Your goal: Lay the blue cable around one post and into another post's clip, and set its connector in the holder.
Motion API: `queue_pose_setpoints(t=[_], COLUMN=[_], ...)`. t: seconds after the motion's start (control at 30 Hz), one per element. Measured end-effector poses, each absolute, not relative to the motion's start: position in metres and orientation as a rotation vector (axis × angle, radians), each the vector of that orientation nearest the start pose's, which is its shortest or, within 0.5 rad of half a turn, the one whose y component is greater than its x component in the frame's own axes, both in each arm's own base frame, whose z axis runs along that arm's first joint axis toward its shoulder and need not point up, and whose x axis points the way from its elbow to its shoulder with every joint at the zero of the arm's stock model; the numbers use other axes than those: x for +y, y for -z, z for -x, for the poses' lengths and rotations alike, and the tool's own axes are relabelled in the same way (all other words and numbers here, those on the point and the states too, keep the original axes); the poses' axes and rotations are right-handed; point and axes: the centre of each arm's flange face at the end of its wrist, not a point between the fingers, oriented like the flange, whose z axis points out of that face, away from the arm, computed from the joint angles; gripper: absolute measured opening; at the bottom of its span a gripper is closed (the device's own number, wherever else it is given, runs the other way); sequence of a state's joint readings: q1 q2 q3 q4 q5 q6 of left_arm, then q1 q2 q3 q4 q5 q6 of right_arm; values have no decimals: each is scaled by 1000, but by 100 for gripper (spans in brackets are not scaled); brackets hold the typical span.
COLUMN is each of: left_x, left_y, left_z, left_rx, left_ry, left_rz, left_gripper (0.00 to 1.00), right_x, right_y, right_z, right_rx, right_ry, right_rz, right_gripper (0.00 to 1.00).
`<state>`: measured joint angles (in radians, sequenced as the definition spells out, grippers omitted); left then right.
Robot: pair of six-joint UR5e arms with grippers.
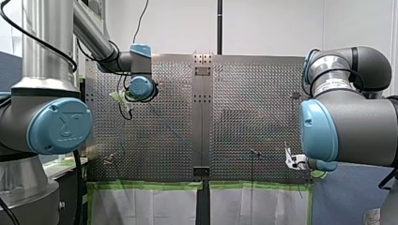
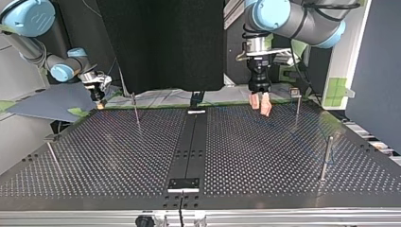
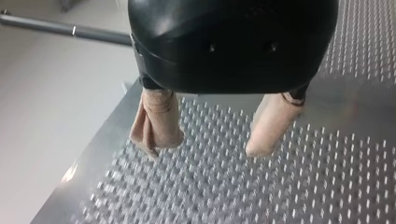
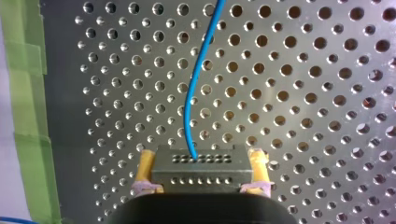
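Right gripper point(image 4: 201, 157): my two yellow-padded fingers point(image 4: 145, 163) were pinching the connector from its two short ends.
Connector point(image 4: 201, 171): a dark, flat-sided rectangular block, matte, with two neat rows of small round holes across the faces I could see; it sat squarely between the pads.
Blue cable point(image 4: 190, 95): a thin, smooth, glossy strand left one hole in the block's upper row and ran ahead of the right gripper in a gentle curve over the plate, out of my wrist view.
Table point(image 4: 308, 98): under and ahead of the right gripper lay grey metal sheet, drilled in an even grid of round holes with bright rims.
Green tape point(image 4: 29, 93): a band of translucent strips ran along the plate's edge, off to one side of the right gripper.
Left gripper point(image 3: 208, 144): a rounded, glossy black housing carried two stubby fingers point(image 3: 156, 122) wrapped in creased beige padding; they were spread wide, with only the plate between them.
Metal rod point(image 3: 60, 29): a slim, round, dull steel bar crossed behind the left gripper's housing.
Posts: in the top view a thin upright pin with a small square head point(image 2: 296, 100) stood just beside the left gripper point(image 2: 260, 105), a plain one point(image 2: 326, 158) farther out from it, and another point(image 2: 136, 109) near the right gripper point(image 2: 98, 94).
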<state>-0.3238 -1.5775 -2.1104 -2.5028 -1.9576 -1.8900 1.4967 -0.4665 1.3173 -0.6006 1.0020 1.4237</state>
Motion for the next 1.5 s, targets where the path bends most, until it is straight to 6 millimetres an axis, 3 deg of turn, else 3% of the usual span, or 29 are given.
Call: queue_pose_setpoints(t=[0.37, 0.77, 1.23, 1.5], left_x=[-182, -120, -57, -48], left_y=[-293, -294, -288, -291], left_z=[-411, -437, -458, -467], left_rx=[1424, 1273, 1184, 1137], left_ry=[145, 81, 123, 213], left_rz=[408, 640, 782, 797], left_gripper=[100, 100, 100, 100], right_x=[-707, -707, -706, -705], right_y=[59, 60, 61, 61], right_z=[-134, -135, -137, -138], right_rx=[-1025, -1023, -1020, -1018], right_ry=[-1420, -1421, -1421, -1420], right_rz=[-1764, -1765, -1772, -1775], right_gripper=[0, 0, 0, 0])
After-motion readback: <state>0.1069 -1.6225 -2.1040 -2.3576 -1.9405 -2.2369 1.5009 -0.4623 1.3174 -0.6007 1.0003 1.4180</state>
